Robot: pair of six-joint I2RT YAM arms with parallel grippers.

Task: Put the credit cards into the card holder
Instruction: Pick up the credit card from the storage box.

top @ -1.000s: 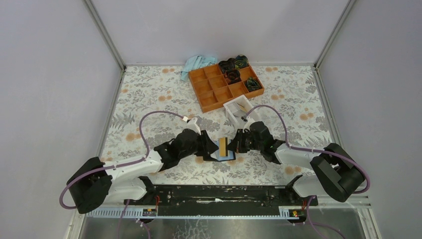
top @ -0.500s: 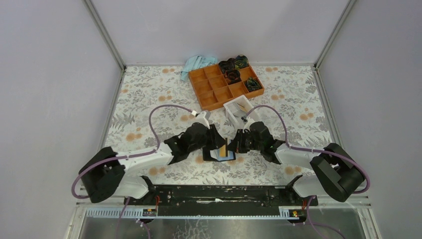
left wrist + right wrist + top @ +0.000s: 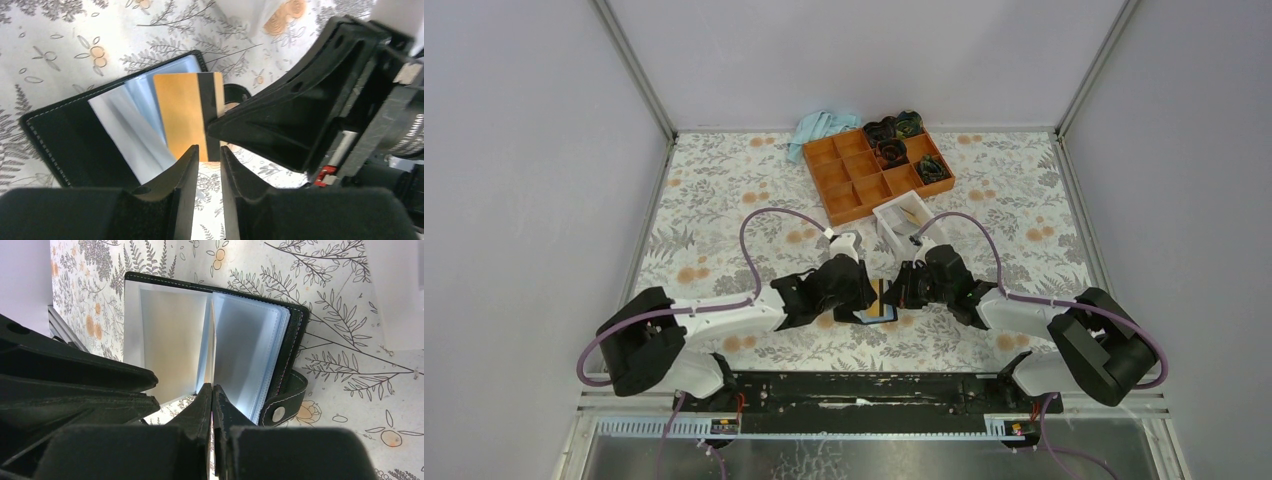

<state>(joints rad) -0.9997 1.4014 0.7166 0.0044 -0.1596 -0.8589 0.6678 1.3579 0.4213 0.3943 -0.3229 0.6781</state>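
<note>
The black card holder (image 3: 65,135) lies open on the floral table, its pale sleeves fanned up (image 3: 250,350). One orange credit card (image 3: 182,112) with a black stripe stands in the sleeves and shows edge-on in the right wrist view (image 3: 212,340). My right gripper (image 3: 212,386) is shut on the card's edge; its black fingertip meets the stripe (image 3: 222,125). My left gripper (image 3: 209,147) hovers just short of the card, jaws narrowly open with only tablecloth between them. In the top view both grippers (image 3: 861,290) (image 3: 896,292) meet over the holder (image 3: 879,317).
A white open box (image 3: 902,222) stands just behind the grippers. The orange compartment tray (image 3: 879,172) and a blue cloth (image 3: 819,128) lie farther back. The holder's snap tab (image 3: 285,405) sticks out on its right side.
My left arm shifted slightly right, its gripper staying close to the card, and its jaws narrowed. The right gripper and the card stayed put.
</note>
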